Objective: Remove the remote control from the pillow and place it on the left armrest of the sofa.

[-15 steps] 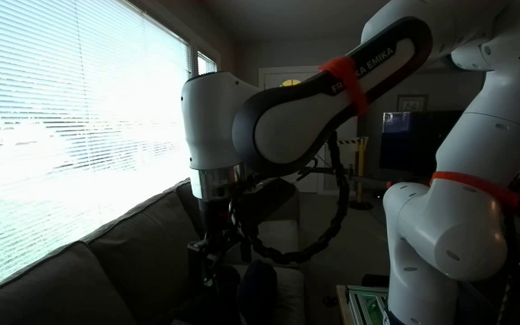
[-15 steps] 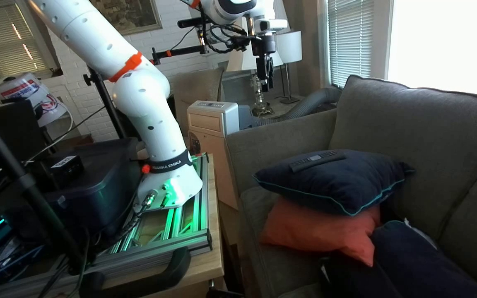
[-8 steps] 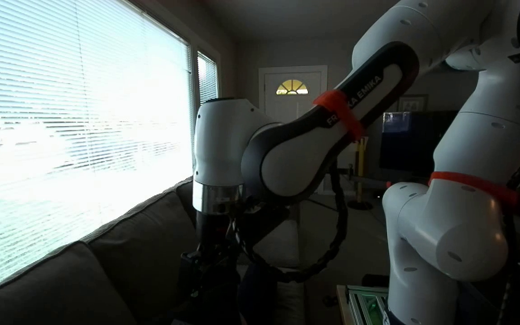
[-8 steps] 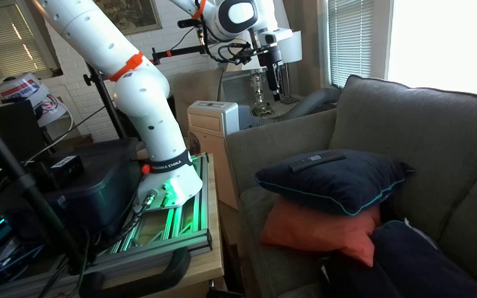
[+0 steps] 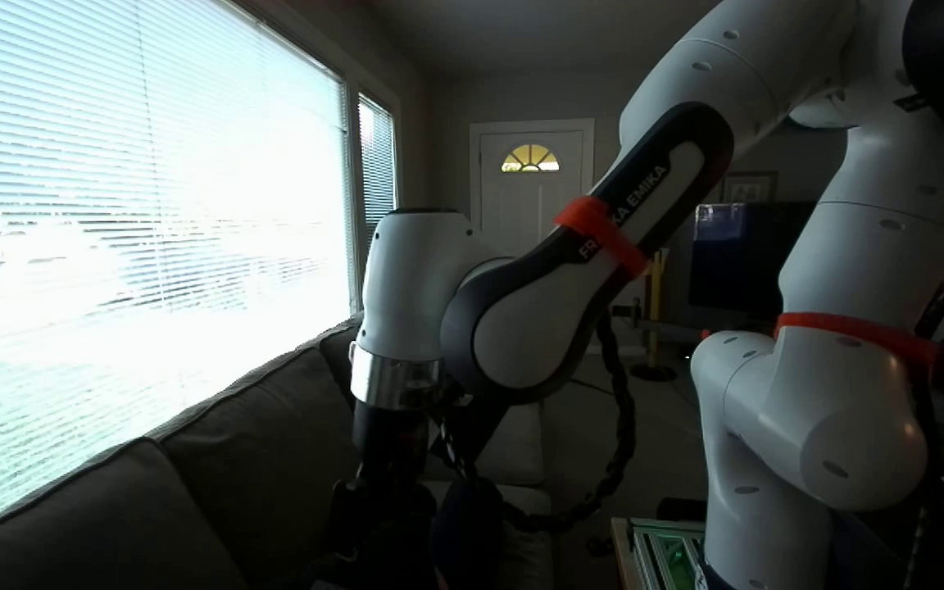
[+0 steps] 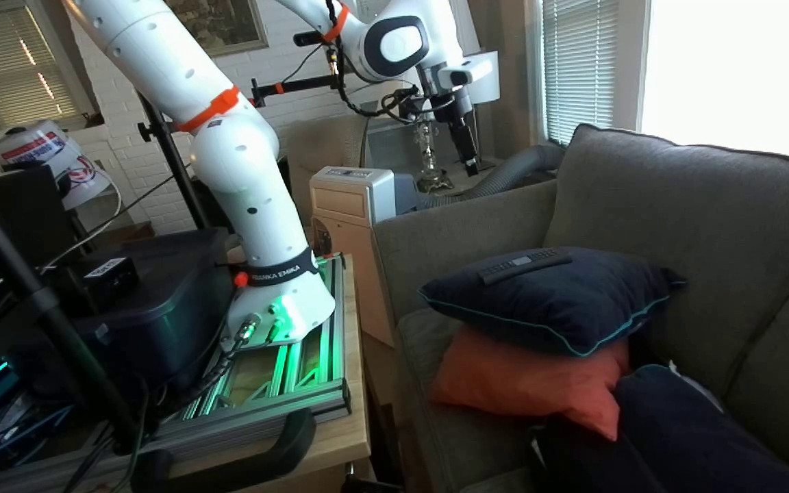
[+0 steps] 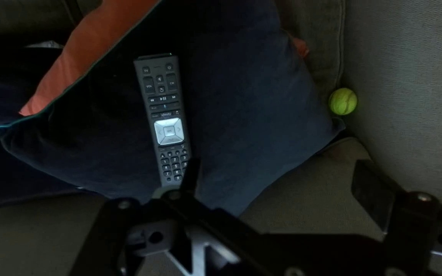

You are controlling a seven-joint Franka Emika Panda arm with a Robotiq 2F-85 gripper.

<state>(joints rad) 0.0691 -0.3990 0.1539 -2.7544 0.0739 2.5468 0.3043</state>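
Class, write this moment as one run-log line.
gripper: open, holding nothing; remote: on dark pillow; tennis ball: beside pillow; armrest: remote not yet placed

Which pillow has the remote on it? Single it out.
The dark blue pillow stacked on top of the orange pillow. Only it carries the remote control; the other dark pillow lies lower, beside the orange one.

Blinds [image 5: 46,131] cover the big window [image 5: 218,270]; daylight through them burns white, while the walls [image 5: 554,94] and floor [image 5: 659,442] lie dim. Just past the window in an exterior view sits a narrow window [image 5: 378,156], then, farther off, a white door [image 5: 533,205] with a yellow fanlight [image 5: 531,158]. Across from the big window are a dark TV [image 5: 734,262] and a yellow post [image 5: 653,348]. In an exterior view, a lamp [image 6: 487,94] stands nearer the window than the painting [image 6: 227,20], which hangs on white brick [image 6: 237,72] well apart from it.
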